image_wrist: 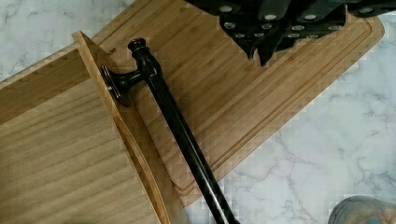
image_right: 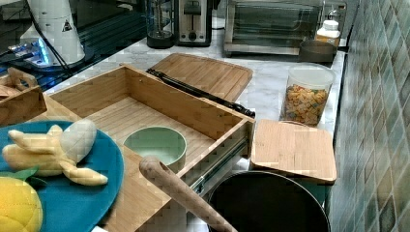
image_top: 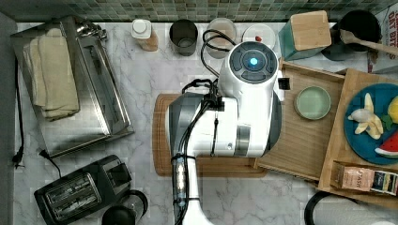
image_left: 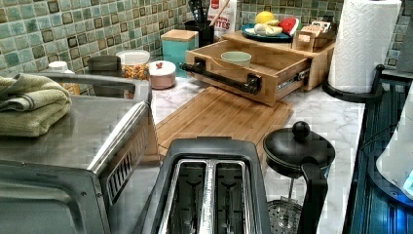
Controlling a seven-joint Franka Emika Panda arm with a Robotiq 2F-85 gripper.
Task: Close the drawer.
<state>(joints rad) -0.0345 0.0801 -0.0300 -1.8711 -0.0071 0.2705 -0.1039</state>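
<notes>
— One drawer [image_top: 305, 140], pulled wide open from the wooden stand [image_top: 334, 154], front edge hanging over the cutting board [image_wrist: 243, 93]. Pale green bowl [image_top: 313, 102] sitting inside, toward the stand end.

— And the gripper [image_wrist: 266, 46]?

— Hovers above the cutting board, near the black bar handle [image_wrist: 177, 126] but apart from it. Grasps nothing; all but closed.

— Best way to shut it, judging from this?

— Probably: drop low in front of the handle, meet the drawer front near the middle of the bar, then push straight along the slides toward the stand.

— Risks?

— Off-centre contact, likely to skew the box on its slides and jam it. Too high an approach, likely to slip over the bar. Slow, even pressure advised, to keep the bowl from sliding. Done only once the front sits flush with the stand.
</notes>
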